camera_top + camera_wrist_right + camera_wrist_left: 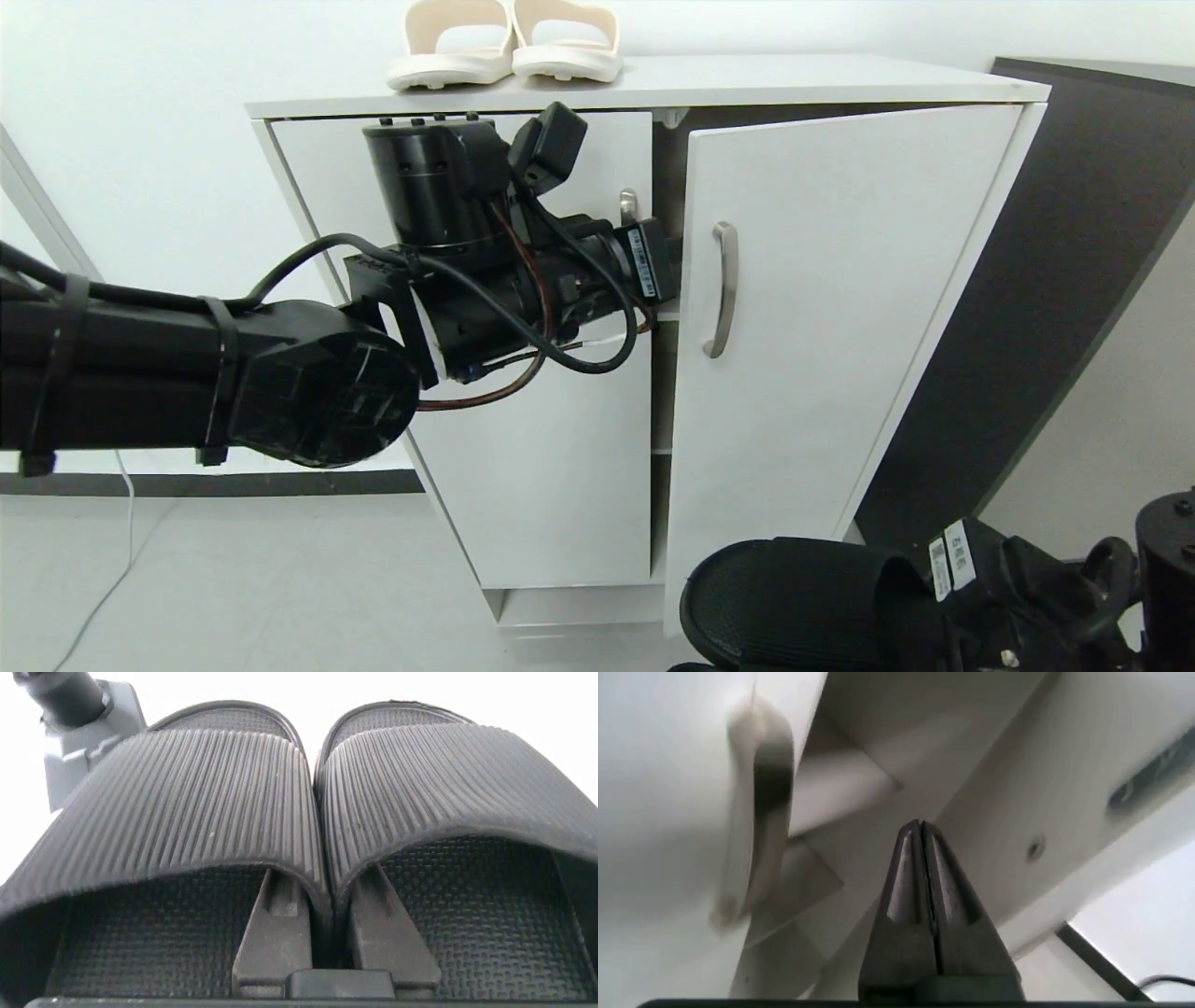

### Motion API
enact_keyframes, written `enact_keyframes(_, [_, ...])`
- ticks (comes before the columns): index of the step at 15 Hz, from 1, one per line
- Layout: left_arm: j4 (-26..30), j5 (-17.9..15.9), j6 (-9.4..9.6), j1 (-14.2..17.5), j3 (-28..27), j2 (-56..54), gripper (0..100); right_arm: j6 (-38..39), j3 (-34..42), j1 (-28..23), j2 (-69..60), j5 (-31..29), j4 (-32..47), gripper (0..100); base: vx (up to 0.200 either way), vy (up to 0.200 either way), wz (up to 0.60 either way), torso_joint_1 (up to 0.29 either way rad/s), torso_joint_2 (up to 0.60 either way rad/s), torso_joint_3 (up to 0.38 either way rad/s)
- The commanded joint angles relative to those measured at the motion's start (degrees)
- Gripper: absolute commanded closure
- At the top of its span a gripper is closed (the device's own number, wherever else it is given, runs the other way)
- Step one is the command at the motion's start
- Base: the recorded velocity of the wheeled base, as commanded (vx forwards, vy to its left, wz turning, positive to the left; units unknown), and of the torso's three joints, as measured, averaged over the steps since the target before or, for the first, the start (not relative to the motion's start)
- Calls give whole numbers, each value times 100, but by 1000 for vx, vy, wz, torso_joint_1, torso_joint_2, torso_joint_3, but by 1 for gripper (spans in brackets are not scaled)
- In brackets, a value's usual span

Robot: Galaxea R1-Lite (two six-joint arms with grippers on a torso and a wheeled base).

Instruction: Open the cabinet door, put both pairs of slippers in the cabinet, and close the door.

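The cabinet door (803,327) ajar, left pincer (922,833) together at its gap, right pincer (325,891) clamped on black slippers (215,793)

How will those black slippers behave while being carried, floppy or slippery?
Probably light and fairly stiff: the black slippers hold their arched straps while pinched between the fingers. The ribbed, textured rubber likely resists slipping.

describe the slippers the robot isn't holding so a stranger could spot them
Start at the white cabinet with two doors. On its top, toward the left end, a pair of cream slippers sits side by side. They are pale and smooth, unlike the black ribbed slippers held by the right gripper low down.
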Motion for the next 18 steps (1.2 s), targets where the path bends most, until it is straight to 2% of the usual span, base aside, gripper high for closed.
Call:
enact_keyframes(1, [-5, 64, 137, -92, 43, 29, 100, -13, 42, 48, 60, 13, -5, 100, -200, 0, 0, -7, 2, 7])
enact_keyframes(3, [-233, 73, 199, -514, 289, -24, 100, -74, 138, 101, 51, 39, -14, 100, -200, 0, 0, -2, -2, 5])
enact_keyframes(4, [-409, 91, 278, -866, 333, -50, 100, -110, 191, 162, 42, 39, -31, 100, -200, 0, 0, -2, 7, 2])
enact_keyframes(5, [-435, 108, 366, -1050, 307, -33, 100, -162, 209, 180, 42, 48, -31, 100, -200, 0, 0, 2, 2, 7])
enact_keyframes(8, [-444, 108, 392, -1085, 307, -15, 100, -189, 244, 180, 60, 48, -40, 100, -200, 0, 0, 2, 1, 1])
enact_keyframes(12, [-453, 214, 401, -523, 439, -138, 100, -180, 218, 180, 139, 30, -49, 100, 0, 0, 0, 0, 0, 0])
enact_keyframes(14, [-427, 811, 418, -136, 1028, -551, 100, -136, 42, -14, 244, -14, -49, 100, 0, 0, 0, 0, 0, 0])
enact_keyframes(16, [-242, 952, 418, 321, 1739, -1325, 100, -127, -283, -453, 411, -295, -31, 100, 0, 0, 0, 0, 0, 0])
enact_keyframes(17, [-40, 961, 427, 549, 2153, -1940, 100, -30, -442, -550, 570, -647, -40, 100, 0, 0, 0, 0, 0, 0])
enact_keyframes(18, [136, 961, 427, 664, 2320, -2292, 100, 154, -538, -558, 666, -875, -49, 100, 0, 0, 0, 0, 0, 0])
